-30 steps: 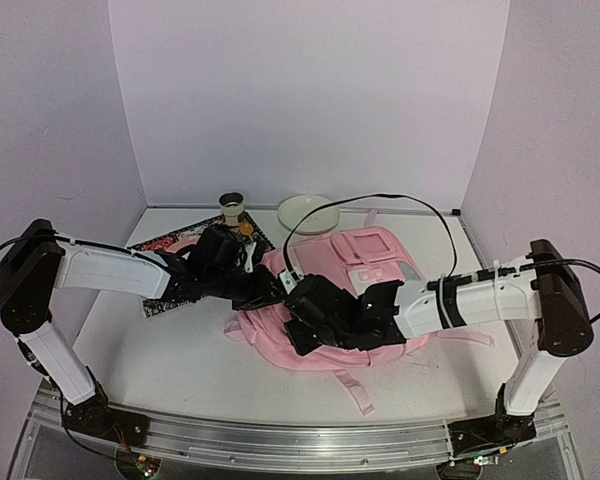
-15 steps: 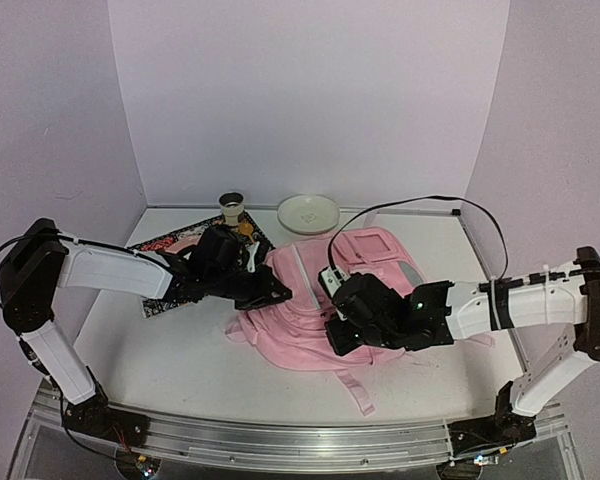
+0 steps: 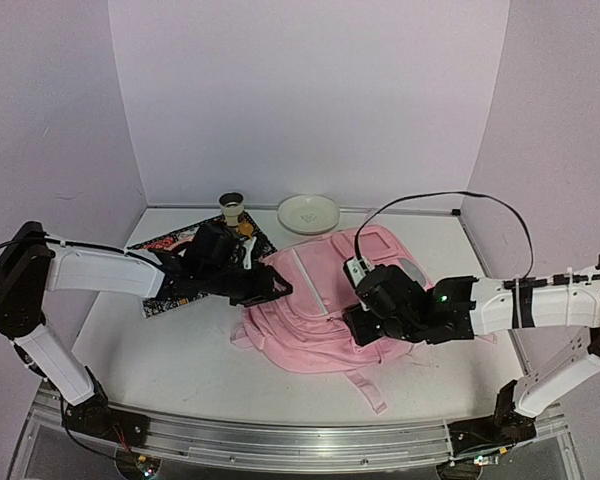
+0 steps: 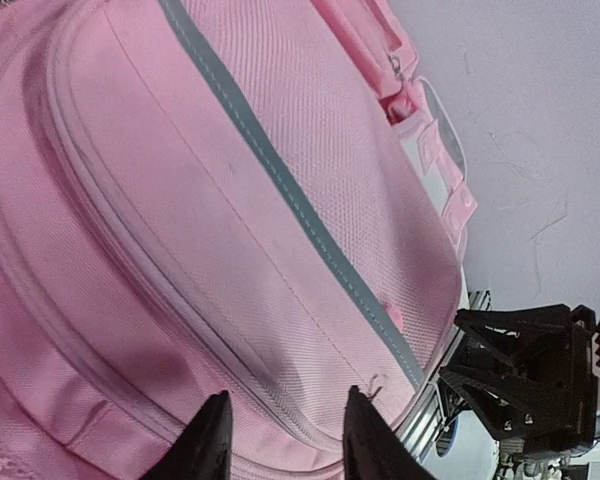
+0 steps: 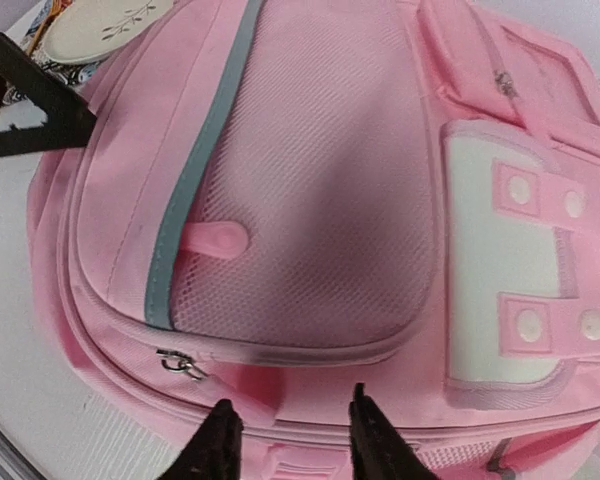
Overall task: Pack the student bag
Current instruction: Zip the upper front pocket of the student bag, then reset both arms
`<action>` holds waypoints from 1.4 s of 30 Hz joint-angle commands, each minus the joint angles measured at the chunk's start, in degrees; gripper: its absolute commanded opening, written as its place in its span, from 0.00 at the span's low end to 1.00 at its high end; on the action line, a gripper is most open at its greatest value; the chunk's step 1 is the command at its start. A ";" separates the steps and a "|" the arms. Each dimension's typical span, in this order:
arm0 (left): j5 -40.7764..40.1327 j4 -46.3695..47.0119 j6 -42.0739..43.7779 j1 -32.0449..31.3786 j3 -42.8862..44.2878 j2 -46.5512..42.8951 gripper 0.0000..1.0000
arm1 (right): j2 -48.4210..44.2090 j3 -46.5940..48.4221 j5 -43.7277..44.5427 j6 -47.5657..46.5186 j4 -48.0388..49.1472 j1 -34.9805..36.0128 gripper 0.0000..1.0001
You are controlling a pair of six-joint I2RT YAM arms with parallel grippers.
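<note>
Now the left end effector (image 4: pixel 285 440) and right end effector (image 5: pixel 288 440) have both sprung partly open, empty, releasing the student bag (image 3: pixel 305 325), which suggests a handling step is done.

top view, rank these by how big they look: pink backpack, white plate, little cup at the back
1. pink backpack, by far the largest
2. white plate
3. cup, the smallest
The last two sit farther from the camera, which shrinks them a little, but the order is plain.
</note>
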 commanded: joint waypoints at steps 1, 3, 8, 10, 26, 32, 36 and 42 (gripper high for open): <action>-2.61 -3.39 3.76 5.51 -0.31 -6.83 0.48 | -5.18 -1.60 3.73 0.39 -2.35 -1.90 0.46; -4.50 -5.99 5.59 8.04 -0.53 -9.48 0.55 | -7.68 -2.67 3.62 0.39 -2.35 -3.82 0.53; -11.71 -12.32 9.45 14.64 -1.70 -17.44 0.72 | -15.07 -6.03 4.60 0.43 -2.56 -9.64 0.68; -12.33 -13.96 10.09 18.29 -2.70 -21.18 0.76 | -18.66 -7.30 5.90 0.77 -2.61 -12.06 0.75; -39.44 -22.05 16.50 24.20 -12.75 -64.43 1.00 | -52.53 -11.71 27.38 5.74 -17.80 -16.04 0.98; -39.81 -24.44 20.45 24.13 -11.54 -71.56 0.99 | -59.16 -13.64 28.13 4.96 -18.56 -16.01 0.98; -41.09 -25.74 23.40 24.19 -11.54 -74.00 0.99 | -60.92 -14.51 28.79 4.84 -19.47 -16.03 0.98; -42.58 -25.63 22.19 24.16 -14.70 -76.91 1.00 | -63.83 -15.59 28.89 5.10 -19.82 -16.04 0.98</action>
